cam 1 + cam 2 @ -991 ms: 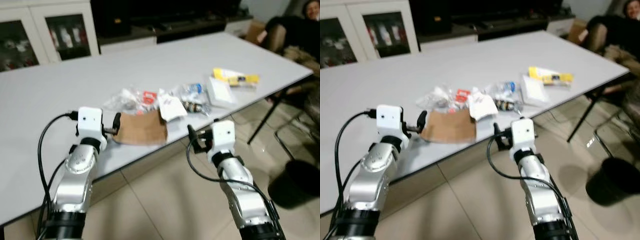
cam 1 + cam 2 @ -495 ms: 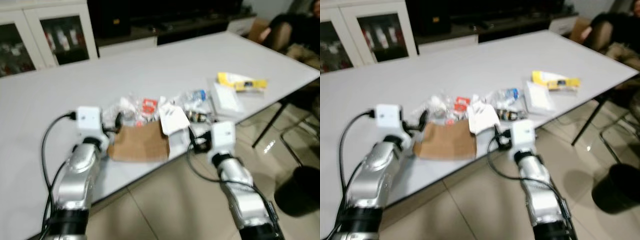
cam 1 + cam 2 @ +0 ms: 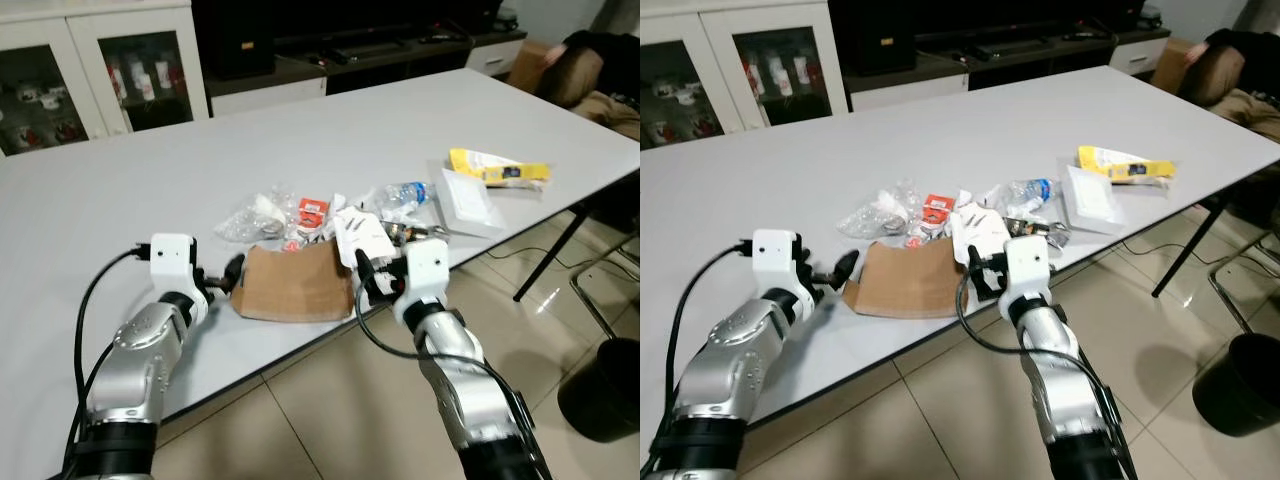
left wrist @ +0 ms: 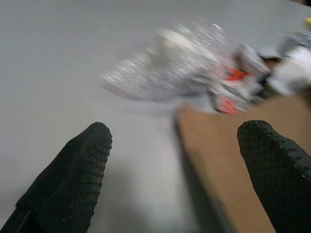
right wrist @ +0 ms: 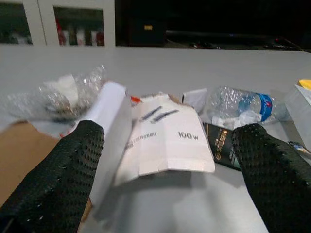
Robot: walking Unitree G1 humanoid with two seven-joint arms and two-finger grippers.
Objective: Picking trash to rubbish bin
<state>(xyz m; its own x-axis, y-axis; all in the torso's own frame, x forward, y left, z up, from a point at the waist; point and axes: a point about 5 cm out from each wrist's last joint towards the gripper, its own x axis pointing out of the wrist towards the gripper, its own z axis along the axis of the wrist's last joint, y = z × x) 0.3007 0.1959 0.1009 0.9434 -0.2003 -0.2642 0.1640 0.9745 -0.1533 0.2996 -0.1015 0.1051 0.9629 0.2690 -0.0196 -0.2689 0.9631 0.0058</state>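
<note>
Two arms, silver metal, rounded jointed segments, darker black section at the near end of each. White box-shaped camera housing on each wrist: left arm, right arm. Black cable looping from each housing back along the arm. Fingers black, long, rounded tips, surface covered in fine raised dots.
</note>
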